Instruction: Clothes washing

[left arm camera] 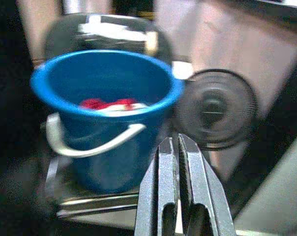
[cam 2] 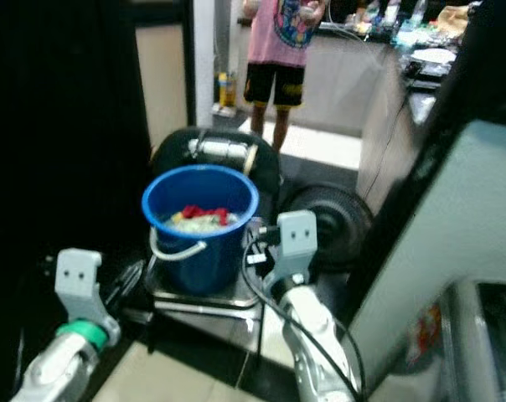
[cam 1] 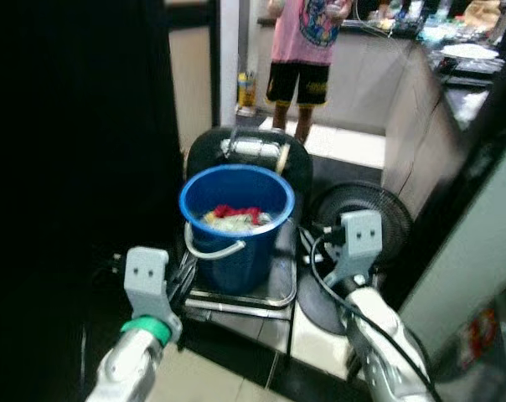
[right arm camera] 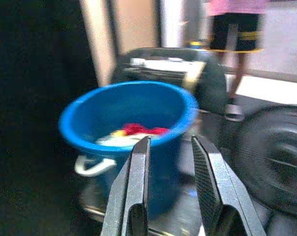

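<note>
On chair: blue bucket (cam 1: 236, 209), clothes (cam 1: 234, 218) blurred | left gripper (left arm camera: 178, 147) closed | right gripper (right arm camera: 170, 147) parted

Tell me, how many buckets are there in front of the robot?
1: a blue bucket with clothes inside stands on a chair, between the two grippers. Others may be hidden.

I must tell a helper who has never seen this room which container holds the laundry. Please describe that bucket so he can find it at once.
Look before the robot, between its left gripper and right gripper, where a black chair stands. On it stands the blue bucket, to the left of a round black fan. It alone is bright blue, with a pale handle hanging down its front and red and white clothes inside.
</note>
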Robot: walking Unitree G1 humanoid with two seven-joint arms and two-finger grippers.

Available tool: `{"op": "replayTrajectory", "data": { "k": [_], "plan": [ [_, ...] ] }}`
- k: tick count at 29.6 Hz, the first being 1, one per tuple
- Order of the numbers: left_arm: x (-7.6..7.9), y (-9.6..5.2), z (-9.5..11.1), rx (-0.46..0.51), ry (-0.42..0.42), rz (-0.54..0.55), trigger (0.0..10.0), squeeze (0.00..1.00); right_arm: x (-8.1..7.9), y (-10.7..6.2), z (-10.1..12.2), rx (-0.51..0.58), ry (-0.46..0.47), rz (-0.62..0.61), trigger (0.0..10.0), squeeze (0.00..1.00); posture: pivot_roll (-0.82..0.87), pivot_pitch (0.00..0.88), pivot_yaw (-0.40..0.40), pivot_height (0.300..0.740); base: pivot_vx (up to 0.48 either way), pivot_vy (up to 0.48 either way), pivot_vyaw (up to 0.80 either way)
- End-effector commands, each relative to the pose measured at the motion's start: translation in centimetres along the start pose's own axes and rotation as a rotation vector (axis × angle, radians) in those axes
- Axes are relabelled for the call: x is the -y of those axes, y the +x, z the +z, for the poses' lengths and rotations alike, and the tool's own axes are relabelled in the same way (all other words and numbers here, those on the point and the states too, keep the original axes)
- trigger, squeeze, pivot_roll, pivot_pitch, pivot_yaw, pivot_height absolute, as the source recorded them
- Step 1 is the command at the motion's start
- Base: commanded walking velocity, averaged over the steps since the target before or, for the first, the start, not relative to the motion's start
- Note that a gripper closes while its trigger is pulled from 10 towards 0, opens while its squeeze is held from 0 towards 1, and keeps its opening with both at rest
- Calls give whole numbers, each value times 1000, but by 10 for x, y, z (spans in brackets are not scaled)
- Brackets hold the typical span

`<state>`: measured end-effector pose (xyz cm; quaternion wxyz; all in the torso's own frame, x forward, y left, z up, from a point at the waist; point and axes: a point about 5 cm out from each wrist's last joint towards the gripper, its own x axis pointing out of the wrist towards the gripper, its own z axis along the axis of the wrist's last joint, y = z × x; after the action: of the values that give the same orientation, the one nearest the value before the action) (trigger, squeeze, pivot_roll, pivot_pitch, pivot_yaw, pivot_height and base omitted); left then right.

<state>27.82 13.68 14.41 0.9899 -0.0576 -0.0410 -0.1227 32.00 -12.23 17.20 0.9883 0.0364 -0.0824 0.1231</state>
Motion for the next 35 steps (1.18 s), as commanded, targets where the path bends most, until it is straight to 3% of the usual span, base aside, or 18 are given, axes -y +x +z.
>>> {"op": "replayTrajectory", "data": {
  "k": [1, 8, 27, 35],
  "plan": [
    [-3, 1, -1, 1, 22, 11, 10000, 0, 1, -2, -8, -23, -1, -9, 10000, 0, -24, 10, 29, 740, 0, 0, 0],
    [1, 4, 2, 27, 79, 5, 10000, 0, 3, -1, -12, -36, -9, 6, 10000, 0, -24, 8, 27, 740, 0, 0, 0],
    [2, 10, 5, 58, 61, 28, 10000, 0, -1, 5, -16, -55, 38, 67, 10000, 0, -13, 11, 24, 740, 0, 0, 0],
    [4, 18, 12, 83, 41, 20, 10000, 0, 1, 7, -14, -47, 16, 68, 10000, 0, -13, 12, 23, 740, 359, 0, 300]
  ]
}}
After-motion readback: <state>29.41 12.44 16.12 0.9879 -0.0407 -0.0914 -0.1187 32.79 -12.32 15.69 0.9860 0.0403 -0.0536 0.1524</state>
